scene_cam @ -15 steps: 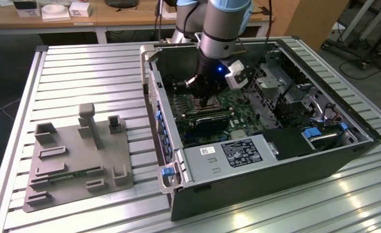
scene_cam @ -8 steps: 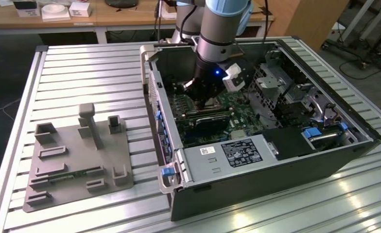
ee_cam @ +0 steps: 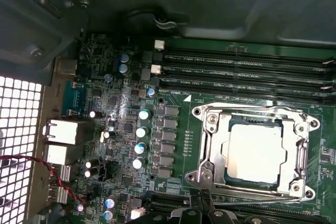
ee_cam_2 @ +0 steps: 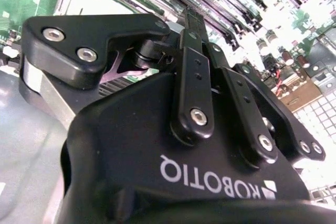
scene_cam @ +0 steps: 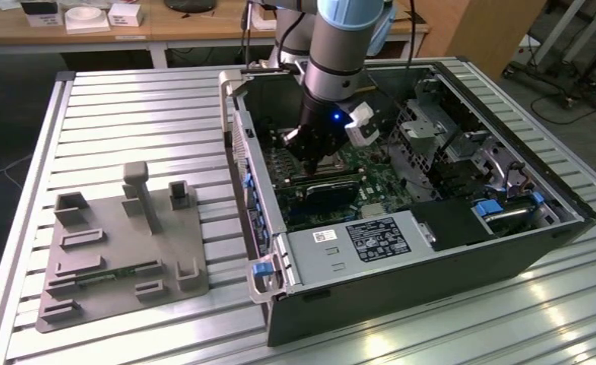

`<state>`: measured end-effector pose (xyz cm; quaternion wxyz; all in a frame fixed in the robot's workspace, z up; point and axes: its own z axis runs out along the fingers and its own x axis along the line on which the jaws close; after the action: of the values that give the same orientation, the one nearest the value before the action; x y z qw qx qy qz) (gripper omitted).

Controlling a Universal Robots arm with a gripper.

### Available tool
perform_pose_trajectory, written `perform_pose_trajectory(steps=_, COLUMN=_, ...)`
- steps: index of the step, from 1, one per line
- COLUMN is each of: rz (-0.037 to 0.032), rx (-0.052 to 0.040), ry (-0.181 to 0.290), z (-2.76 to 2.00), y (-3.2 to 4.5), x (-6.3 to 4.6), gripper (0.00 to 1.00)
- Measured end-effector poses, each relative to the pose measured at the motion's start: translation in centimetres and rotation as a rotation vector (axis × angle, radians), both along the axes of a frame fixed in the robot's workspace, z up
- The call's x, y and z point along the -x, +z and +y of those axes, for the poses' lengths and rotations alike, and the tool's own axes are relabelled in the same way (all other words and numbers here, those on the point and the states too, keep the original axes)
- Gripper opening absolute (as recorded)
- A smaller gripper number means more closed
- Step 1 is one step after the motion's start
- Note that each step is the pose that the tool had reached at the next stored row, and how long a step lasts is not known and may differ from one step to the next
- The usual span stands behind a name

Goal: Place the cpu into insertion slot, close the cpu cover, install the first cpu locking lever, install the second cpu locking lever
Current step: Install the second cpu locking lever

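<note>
A ribbed metal surface [scene_cam: 125, 122] carries an open black case [scene_cam: 501, 251] and, beside it, a grey plastic fixture [scene_cam: 115, 251]. In the exterior view the arm reaches straight down into the case, its end effector [scene_cam: 313, 152] low over the green board.

In the second wrist view the black end effector's [ee_cam_2: 191, 17] fingers [ee_cam_2: 193, 72] look pressed together, gripping nothing visible.

In the first wrist view the pale, square cpu [ee_cam: 254, 153] sits in the slot [ee_cam: 229, 181], framed by the silvery cover [ee_cam: 212, 145].

Just beyond the gripper's dark fingertips [ee_cam: 202, 208], the cpu [ee_cam: 255, 151] lies seated in the insertion slot [ee_cam: 210, 153] with the cpu cover [ee_cam: 294, 174] closed flat around it, memory slots [ee_cam: 241, 69] farther off on the green board [ee_cam: 181, 129].
</note>
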<state>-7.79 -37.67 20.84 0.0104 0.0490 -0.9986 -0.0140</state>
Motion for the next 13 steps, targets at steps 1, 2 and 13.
perform_pose_trajectory(steps=1, rz=0.0002, rx=0.0000, ry=0.000, z=-0.02, y=-0.03, x=0.00, gripper=0.11)
perform_pose_trajectory(steps=2, rz=0.0002, rx=-0.0001, ry=0.000, z=-0.02, y=-0.05, x=0.00, gripper=0.11)
perform_pose_trajectory(steps=13, rz=0.0001, rx=-0.0033, ry=0.000, z=-0.03, y=-0.08, x=-0.01, gripper=0.11)
